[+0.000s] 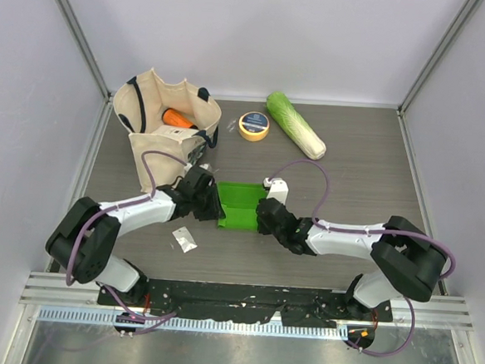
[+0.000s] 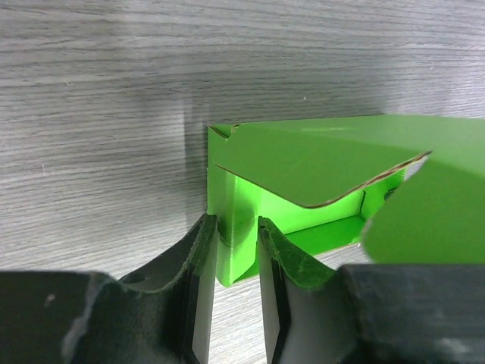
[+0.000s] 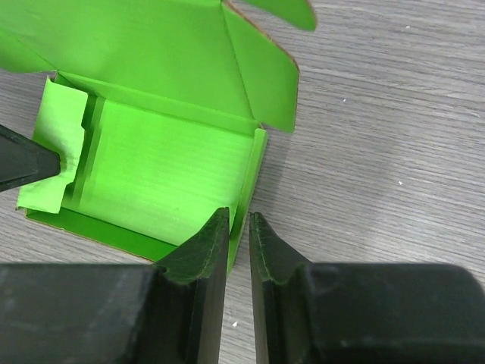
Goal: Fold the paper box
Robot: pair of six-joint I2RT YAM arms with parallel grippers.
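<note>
The paper box is bright green card, half formed, lying open on the table's middle with its lid flap standing up. My left gripper is at the box's left end. In the left wrist view it is closing on the box's end wall at a corner. My right gripper is at the box's right end. In the right wrist view it is nearly closed on the thin right side wall of the box. A left fingertip shows at the folded left flap.
A cream tote bag holding an orange item stands at the back left. A yellow tape roll and a long pale-green cabbage lie behind the box. A small clear packet lies near the left arm.
</note>
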